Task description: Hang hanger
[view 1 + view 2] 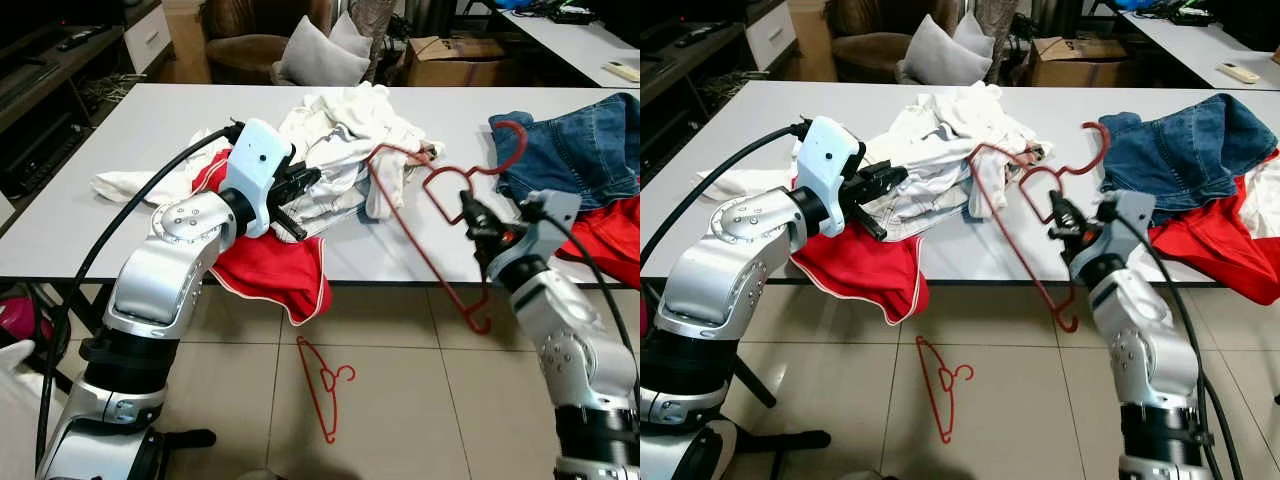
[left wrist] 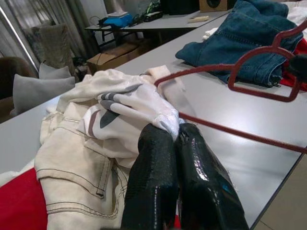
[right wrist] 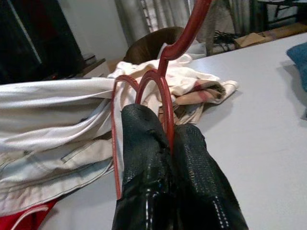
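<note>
A second red hanger (image 1: 325,385) is lying on the tiled floor (image 1: 400,400) nearest the camera. Above it, the right gripper (image 1: 466,212) is pinching the red hanger (image 1: 430,215) near its neck, fingers (image 3: 144,158) closed on the wire, holding it raised over the table's (image 1: 130,140) front edge. The left gripper (image 1: 297,200), fingers together and gripping the white patterned cloth, is resting against the cream clothes pile (image 1: 340,150). Jeans (image 1: 575,145) are lying farther right.

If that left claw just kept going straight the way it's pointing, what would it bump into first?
Most likely the pile of white clothes: the left gripper already points into it, fingers shut. The red hanger lies beyond.
</note>
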`<state>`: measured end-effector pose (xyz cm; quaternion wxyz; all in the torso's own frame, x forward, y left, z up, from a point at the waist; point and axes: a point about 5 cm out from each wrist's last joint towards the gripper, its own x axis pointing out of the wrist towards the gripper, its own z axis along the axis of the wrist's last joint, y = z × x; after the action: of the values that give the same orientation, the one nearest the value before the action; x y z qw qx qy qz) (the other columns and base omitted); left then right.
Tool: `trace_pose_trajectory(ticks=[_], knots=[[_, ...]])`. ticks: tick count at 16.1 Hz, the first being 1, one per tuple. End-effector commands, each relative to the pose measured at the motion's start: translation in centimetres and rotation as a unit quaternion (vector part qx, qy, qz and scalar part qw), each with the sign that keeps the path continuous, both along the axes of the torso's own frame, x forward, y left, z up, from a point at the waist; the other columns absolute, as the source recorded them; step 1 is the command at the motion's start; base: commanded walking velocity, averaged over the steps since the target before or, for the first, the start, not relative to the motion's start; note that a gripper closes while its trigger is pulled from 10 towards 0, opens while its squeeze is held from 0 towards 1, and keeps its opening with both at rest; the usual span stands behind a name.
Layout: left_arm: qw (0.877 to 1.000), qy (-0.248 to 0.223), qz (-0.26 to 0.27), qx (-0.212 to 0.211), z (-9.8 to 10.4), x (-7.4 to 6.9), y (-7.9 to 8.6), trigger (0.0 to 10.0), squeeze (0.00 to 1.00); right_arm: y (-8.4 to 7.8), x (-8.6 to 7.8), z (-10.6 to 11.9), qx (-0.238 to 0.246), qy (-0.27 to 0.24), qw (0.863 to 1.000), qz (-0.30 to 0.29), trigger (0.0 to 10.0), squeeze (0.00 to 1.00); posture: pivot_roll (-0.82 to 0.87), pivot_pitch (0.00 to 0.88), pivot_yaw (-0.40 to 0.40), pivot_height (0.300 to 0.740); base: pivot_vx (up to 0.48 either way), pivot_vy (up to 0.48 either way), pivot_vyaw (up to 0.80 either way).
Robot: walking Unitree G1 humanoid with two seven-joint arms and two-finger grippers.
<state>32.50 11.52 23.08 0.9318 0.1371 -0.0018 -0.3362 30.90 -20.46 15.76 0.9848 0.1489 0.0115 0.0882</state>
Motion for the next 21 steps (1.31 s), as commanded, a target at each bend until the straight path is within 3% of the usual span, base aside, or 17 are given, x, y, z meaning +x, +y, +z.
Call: trace_pose_trajectory(ticks=[1, 2, 4, 7, 8, 11, 14, 15, 16, 17, 21], knots=[[1.0, -0.013, 0.0, -0.002, 0.8, -0.1, 0.1, 0.0, 0.0, -0.9, 0.4, 0.6, -0.004, -0.016, 1.0, -0.02, 10.0, 0.0, -0.09, 0.0, 0.024, 0.74, 0.0, 0.0, 0.0], [1.0, -0.013, 0.001, -0.002, 0.7, -0.1, 0.2, 0.0, 0.0, -0.8, 0.5, 0.8, -0.007, -0.022, 1.0, -0.016, 10.0, 0.0, -0.09, 0.0, 0.019, 0.74, 0.0, 0.0, 0.0], [0.998, -0.046, 0.041, -0.007, 1.8, 0.6, 1.6, 0.0, 0.0, -0.7, 0.8, 3.4, 0.021, -0.082, 0.996, 0.009, 10.0, 0.0, -0.09, 0.0, 0.014, 0.74, 0.0, 0.0, 0.0], [0.987, -0.119, 0.074, -0.074, 6.4, 1.3, 4.2, 0.0, 0.0, -1.8, 0.1, 7.1, 0.054, -0.157, 0.986, 0.02, 10.0, 0.0, -0.09, 0.0, 0.016, 0.74, 0.0, 0.0, 0.0], [0.988, -0.119, 0.074, -0.069, 6.6, 1.3, 4.4, 0.0, 0.0, -2.0, -0.2, 7.0, 0.055, -0.156, 0.986, 0.021, 10.0, 0.0, -0.09, 0.0, 0.016, 0.74, 0.0, 0.0, 0.0], [0.993, -0.089, 0.07, -0.024, 4.3, 0.9, 4.6, 0.0, 0.0, -1.8, -1.6, 4.0, 0.034, -0.094, 0.995, 0.024, 10.0, 0.0, -0.1, 0.0, 0.031, 0.74, 0.0, 0.0, 0.0], [0.997, -0.075, 0.004, -0.015, 3.5, 0.1, 2.7, 0.0, 0.0, -0.5, -3.7, 0.7, 0.041, 0.0, 0.996, 0.073, 10.0, 0.0, -0.1, 0.0, 0.034, 0.74, 0.0, 0.0, 0.0], [0.997, -0.075, 0.0, -0.01, 3.3, 0.1, 2.4, 0.0, 0.0, -0.9, -4.0, -0.5, 0.028, 0.04, 0.997, 0.06, 10.0, 0.0, -0.11, 0.0, 0.039, 0.74, 0.0, 0.0, 0.0], [0.997, -0.076, 0.001, -0.011, 3.3, 0.1, 2.2, 0.0, 0.0, -1.2, -4.1, -1.0, 0.023, 0.05, 0.997, 0.051, 10.0, 0.0, -0.11, 0.0, 0.043, 0.74, 0.0, 0.0, 0.0], [0.997, -0.079, -0.003, -0.015, 3.5, 0.1, 2.0, 0.0, 0.0, -1.1, -4.2, -0.5, 0.056, 0.036, 0.996, 0.06, 10.0, 0.0, -0.11, 0.0, 0.044, 0.74, 0.0, 0.0, 0.0], [0.995, -0.093, -0.008, -0.025, 4.1, 0.1, 1.4, 0.0, 0.0, 0.7, -4.8, -1.2, 0.117, 0.053, 0.983, 0.134, 10.0, 0.0, -0.11, 0.0, 0.042, 0.74, 0.0, 0.0, 0.0]])
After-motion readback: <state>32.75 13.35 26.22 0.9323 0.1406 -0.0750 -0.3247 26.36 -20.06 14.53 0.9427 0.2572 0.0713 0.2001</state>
